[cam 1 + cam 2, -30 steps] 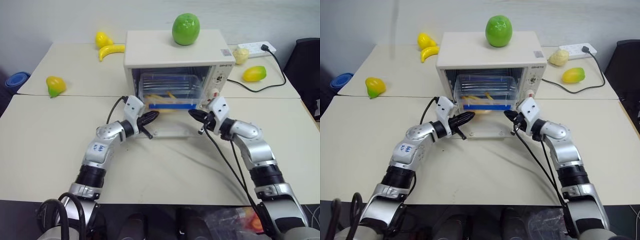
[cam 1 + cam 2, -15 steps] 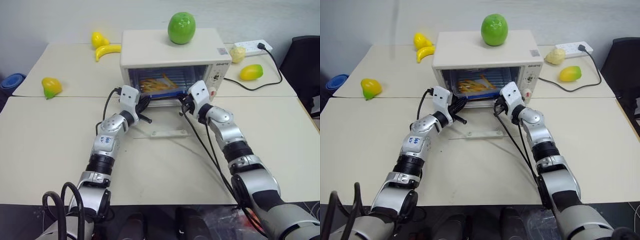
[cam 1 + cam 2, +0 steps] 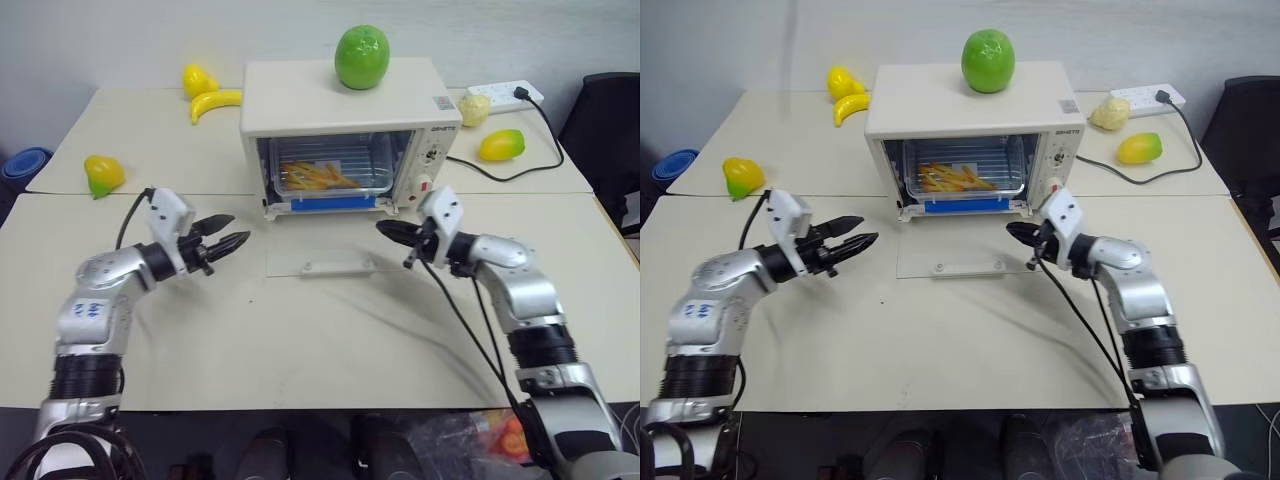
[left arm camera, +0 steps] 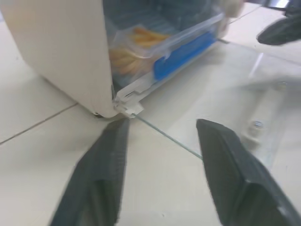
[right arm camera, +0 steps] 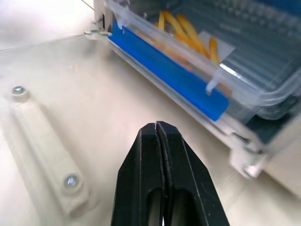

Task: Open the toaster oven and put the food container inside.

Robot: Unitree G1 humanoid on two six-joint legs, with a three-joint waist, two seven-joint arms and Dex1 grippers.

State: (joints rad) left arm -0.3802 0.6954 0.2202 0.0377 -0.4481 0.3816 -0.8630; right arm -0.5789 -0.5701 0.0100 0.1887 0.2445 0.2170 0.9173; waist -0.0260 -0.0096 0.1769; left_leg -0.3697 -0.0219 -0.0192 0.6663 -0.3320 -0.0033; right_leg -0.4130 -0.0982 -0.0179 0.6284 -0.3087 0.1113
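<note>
The food container (image 3: 330, 178) now sits right inside the toaster oven (image 3: 345, 130), its blue clip just at the front lip, where a second ago it was only halfway in and hanging out over the glass door (image 3: 325, 245). I've got both arms pulled back off it. My left gripper (image 3: 228, 236) has swung out wide to the left over the worktop (image 3: 300, 340), and its jaws have sprung apart with nothing between them. My right gripper (image 3: 385, 229) hovers just off the door's right edge, jaws pressed tight together and empty; they look to have nudged the box home. The door lies flat and fully down, its white handle (image 3: 342, 265) towards me. So by my reading the placing is done; shutting the door would be the only thing left, if wanted.
</note>
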